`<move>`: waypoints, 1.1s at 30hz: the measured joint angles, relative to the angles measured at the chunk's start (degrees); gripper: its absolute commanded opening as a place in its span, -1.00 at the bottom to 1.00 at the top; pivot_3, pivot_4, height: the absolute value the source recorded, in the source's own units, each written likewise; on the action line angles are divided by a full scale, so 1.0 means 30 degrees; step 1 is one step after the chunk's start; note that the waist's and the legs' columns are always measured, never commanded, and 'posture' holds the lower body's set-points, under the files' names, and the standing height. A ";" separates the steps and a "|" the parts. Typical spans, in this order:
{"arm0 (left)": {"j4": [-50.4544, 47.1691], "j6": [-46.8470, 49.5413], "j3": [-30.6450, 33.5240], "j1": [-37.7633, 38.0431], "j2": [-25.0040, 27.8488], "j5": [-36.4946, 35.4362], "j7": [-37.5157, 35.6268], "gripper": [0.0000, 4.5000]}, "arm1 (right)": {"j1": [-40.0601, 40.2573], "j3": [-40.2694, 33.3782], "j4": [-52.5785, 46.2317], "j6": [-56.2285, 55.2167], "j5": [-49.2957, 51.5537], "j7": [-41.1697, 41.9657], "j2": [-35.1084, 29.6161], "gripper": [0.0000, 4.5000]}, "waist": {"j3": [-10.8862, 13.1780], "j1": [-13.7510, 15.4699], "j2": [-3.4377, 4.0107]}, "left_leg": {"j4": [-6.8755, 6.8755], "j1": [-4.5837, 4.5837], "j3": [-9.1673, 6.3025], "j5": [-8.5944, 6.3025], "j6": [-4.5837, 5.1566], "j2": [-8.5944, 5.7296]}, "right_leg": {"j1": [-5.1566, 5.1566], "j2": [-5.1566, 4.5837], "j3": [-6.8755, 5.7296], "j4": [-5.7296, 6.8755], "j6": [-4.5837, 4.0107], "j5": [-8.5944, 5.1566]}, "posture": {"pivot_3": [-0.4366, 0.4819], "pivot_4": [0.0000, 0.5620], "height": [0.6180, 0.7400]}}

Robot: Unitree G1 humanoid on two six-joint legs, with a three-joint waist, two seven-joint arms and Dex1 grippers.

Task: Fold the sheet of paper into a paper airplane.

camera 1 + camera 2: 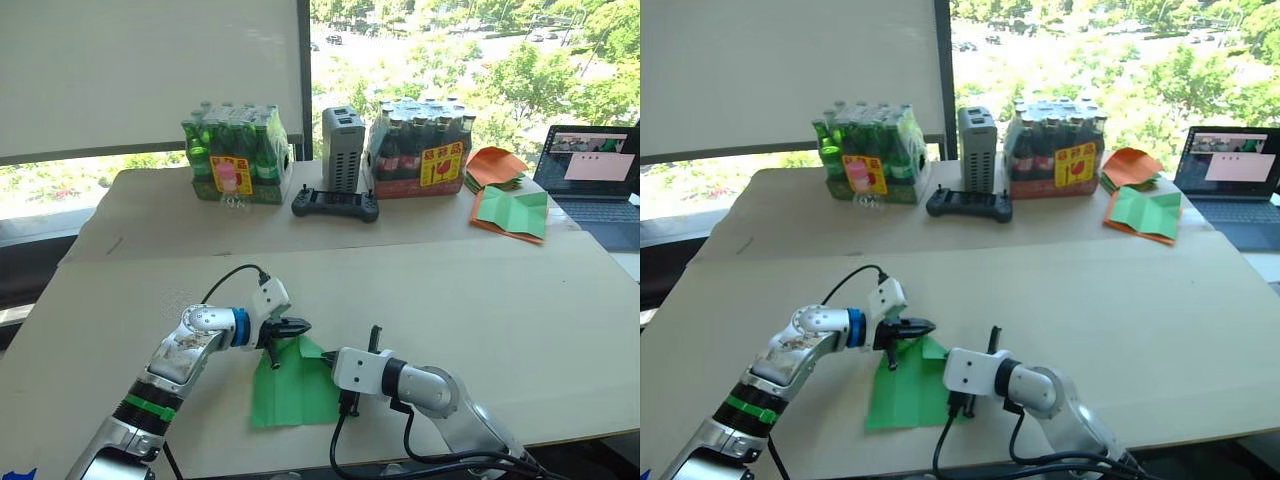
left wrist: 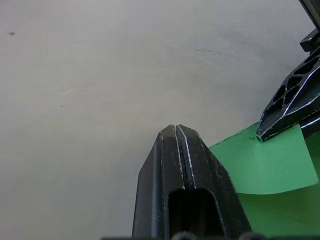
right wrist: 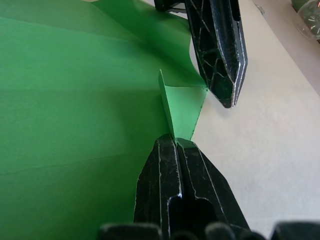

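The sheet of paper (image 1: 290, 395) is bright green and creased, and lies flat near the table's front edge between my two arms. Its far right corner is folded up into a small flap (image 3: 182, 107). My right gripper (image 1: 323, 355) is shut, with that flap pinched at its tips (image 3: 175, 142). My left gripper (image 1: 303, 326) is shut with nothing in it. Its tips (image 3: 227, 97) rest just past the flap, by the sheet's far edge. In the left wrist view, the left gripper (image 2: 175, 131) points over bare table beside the sheet (image 2: 270, 165).
At the table's back stand a pack of green bottles (image 1: 235, 155), a grey box (image 1: 342, 148) and a pack of dark bottles (image 1: 420, 150), with a black controller (image 1: 335, 205) in front. Orange and green papers (image 1: 510, 210) and a laptop (image 1: 595, 175) lie at the back right.
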 measured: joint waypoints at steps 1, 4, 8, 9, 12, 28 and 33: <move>-0.0027 0.0000 0.0125 -0.0022 0.0061 -0.0018 -0.0019 -1.00 | 0.0021 -0.0003 -0.0032 0.0092 -0.0057 0.0001 0.0059 -0.98 | 0.0000 0.0003 0.0000 | 0.0002 0.0002 0.0000 0.0000 -0.0001 0.0001 | 0.0000 0.0000 0.0001 0.0000 0.0000 0.0000 | -0.05 -0.47 0.80; -0.0222 0.0199 0.0772 -0.0300 0.0648 -0.0233 -0.0074 -1.00 | 0.0062 0.0001 -0.0089 0.0224 -0.0134 0.0004 0.0155 -0.98 | 0.0000 0.0001 0.0000 | 0.0002 0.0002 0.0000 0.0001 -0.0002 0.0003 | -0.0005 0.0002 0.0002 0.0002 -0.0001 0.0000 | -0.05 -0.47 0.80; -0.2105 0.1681 0.2465 -0.0844 0.1313 -0.1707 -0.0214 -1.00 | 0.0016 0.0001 -0.0016 0.0271 -0.0268 0.0003 0.0309 -0.98 | 0.0000 -0.0011 0.0000 | 0.0001 0.0003 -0.0001 0.0000 -0.0002 0.0000 | -0.0001 -0.0001 0.0003 0.0004 0.0000 -0.0001 | -0.05 -0.47 0.80; -0.2637 0.1909 0.2761 -0.0926 0.1484 -0.1966 -0.0260 -1.00 | -0.0048 0.0001 0.0039 0.0273 -0.0270 0.0004 0.0356 -0.98 | 0.0000 -0.0024 0.0000 | 0.0001 0.0006 -0.0002 0.0000 -0.0002 0.0001 | 0.0000 0.0000 0.0004 0.0001 0.0000 -0.0001 | -0.05 -0.47 0.80; -0.3421 0.2406 0.3146 -0.1095 0.1821 -0.2430 -0.0253 -1.00 | -0.0088 0.0001 0.0142 0.0276 -0.0290 0.0005 0.0487 -0.98 | 0.0000 -0.0042 0.0000 | -0.0004 0.0017 -0.0001 0.0000 -0.0004 0.0004 | 0.0000 0.0003 0.0003 0.0005 0.0000 -0.0001 | -0.05 -0.47 0.80; -0.3519 0.2552 0.0932 0.1740 0.0423 -0.2132 0.0878 -1.00 | -0.0204 -0.0010 0.0386 0.0314 -0.0742 0.0011 0.0839 -0.98 | 0.0000 0.0075 0.0002 | -0.0022 0.0055 0.0017 -0.0001 -0.0008 0.0004 | 0.0018 0.0004 0.0019 -0.0004 -0.0005 -0.0003 | -0.05 -0.47 0.80; -0.2349 0.1702 0.1351 0.1699 0.0996 -0.1600 0.0856 -1.00 | -0.0142 -0.0045 0.0320 0.0344 -0.0803 0.0022 0.0841 -0.98 | 0.0000 0.0127 0.0002 | -0.0024 0.0058 0.0018 -0.0002 -0.0009 0.0004 | 0.0018 0.0006 0.0018 -0.0006 -0.0005 -0.0003 | -0.05 -0.47 0.80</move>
